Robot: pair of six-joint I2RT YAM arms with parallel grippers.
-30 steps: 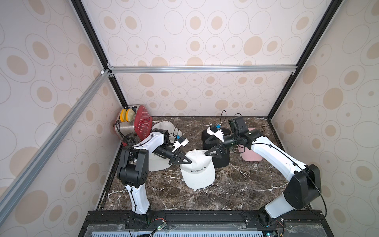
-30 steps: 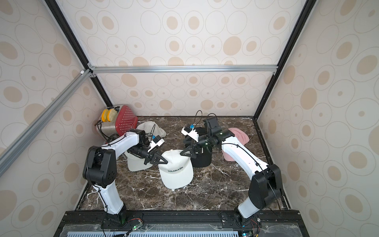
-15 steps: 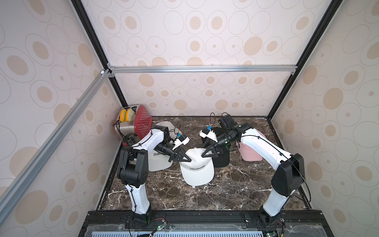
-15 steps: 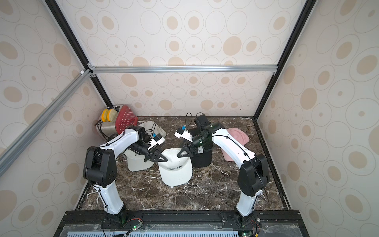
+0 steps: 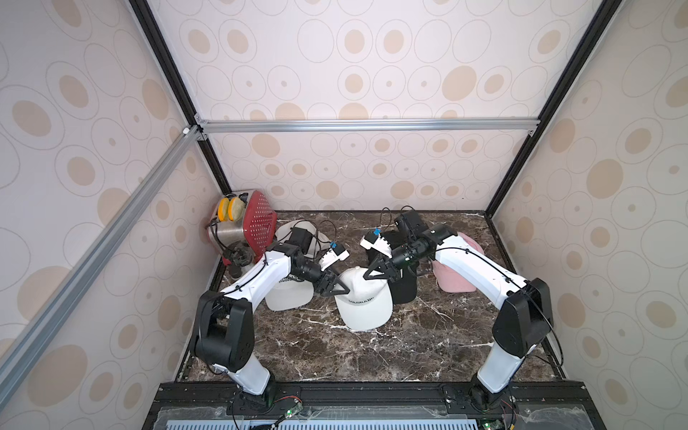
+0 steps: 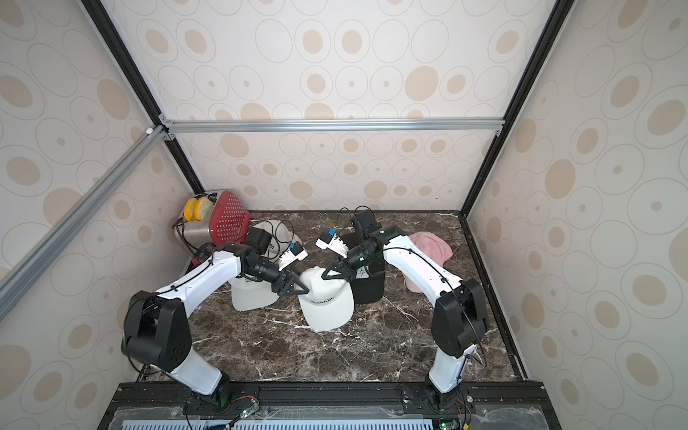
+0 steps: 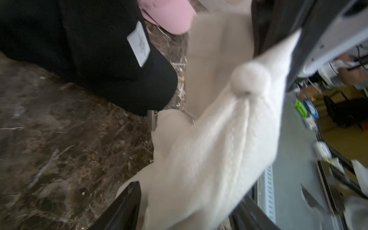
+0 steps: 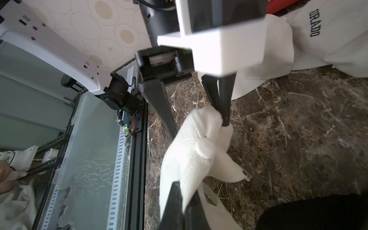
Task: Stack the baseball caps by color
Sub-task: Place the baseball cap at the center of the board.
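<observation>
The right gripper (image 5: 366,277) pinches the crown of the white fabric COLORADO baseball cap (image 5: 366,303) held above the dark marble desk (image 5: 372,353), while the left gripper (image 5: 340,291) stands spread at the same crown, so the shallow pinch could slip.

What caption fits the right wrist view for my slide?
Right gripper shut on a white cap, left gripper open opposite.

Blurred white cap (image 7: 209,159) between spread fingers (image 7: 123,209), black cap (image 7: 89,49) beside.
</observation>
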